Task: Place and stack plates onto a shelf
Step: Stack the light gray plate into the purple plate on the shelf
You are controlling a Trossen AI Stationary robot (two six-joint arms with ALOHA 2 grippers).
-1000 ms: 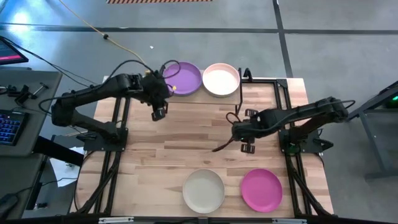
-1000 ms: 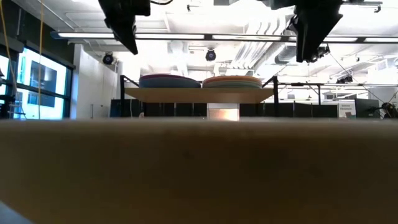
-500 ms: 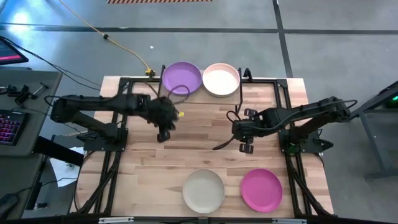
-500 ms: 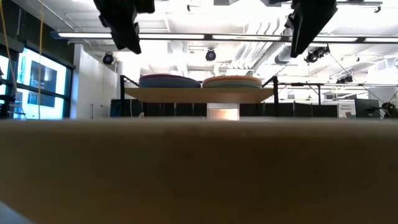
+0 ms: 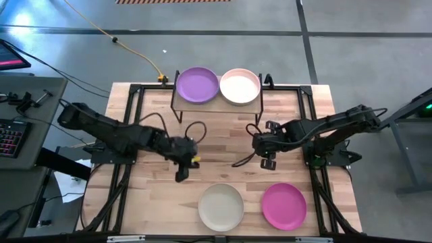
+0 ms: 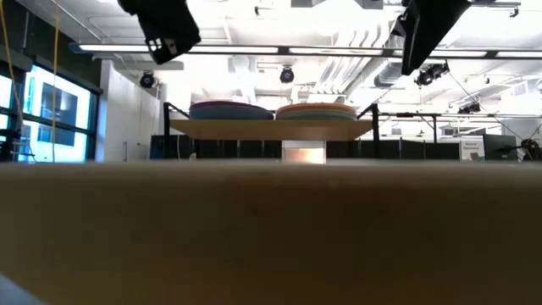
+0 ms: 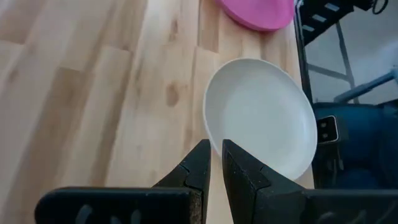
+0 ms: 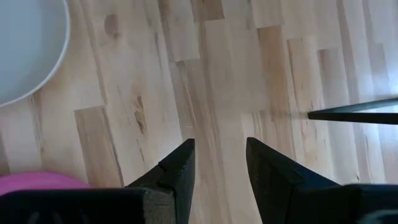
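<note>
The shelf (image 5: 217, 101) stands at the table's far edge with two plate stacks on it: a purple plate (image 5: 197, 85) tops the left stack and a pale pink plate (image 5: 239, 86) the right. In the low view both stacks (image 6: 230, 110) (image 6: 318, 111) rest on the shelf top (image 6: 271, 129). A cream plate (image 5: 221, 206) and a magenta plate (image 5: 283, 206) lie flat on the table near its near edge. My left gripper (image 5: 182, 174) hovers shut and empty just to the far left of the cream plate (image 7: 261, 118). My right gripper (image 5: 268, 162) is open and empty above mid-table.
Black frame rails (image 5: 128, 135) run along both table sides around the arm bases. A thin black shelf leg (image 8: 354, 112) shows in the right wrist view. Bare wood (image 5: 223, 155) lies between the shelf and the two loose plates.
My left gripper has drawn away from the purple stack on the shelf and gone toward the table's near edge, ending beside the cream plate. The plates have not moved.
</note>
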